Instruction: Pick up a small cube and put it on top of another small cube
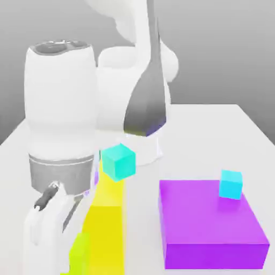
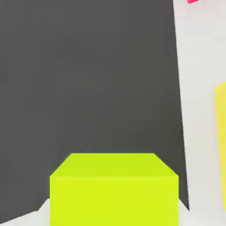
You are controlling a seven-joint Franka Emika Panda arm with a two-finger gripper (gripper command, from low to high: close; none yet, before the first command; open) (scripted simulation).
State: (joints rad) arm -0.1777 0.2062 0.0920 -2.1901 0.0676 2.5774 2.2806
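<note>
A cyan cube point(image 1: 118, 161) sits atop the yellow block point(image 1: 106, 215); another cyan cube point(image 1: 231, 183) rests on the purple block point(image 1: 212, 223). Both look rigid, light: grasp opposite flat faces. I cannot tell the gripper's state.

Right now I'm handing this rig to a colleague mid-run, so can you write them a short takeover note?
Gripper: low at the exterior view's left, around the yellow-green cube; whether the jaws are open or shut cannot be told.
Things: one small cyan cube sits on the large purple block. The other small cyan cube sits on the tall yellow block.
Done: nothing stacked; the cubes are apart.
Left: lift the yellow-green cube, already between the fingers, set it on a cyan cube.
</note>
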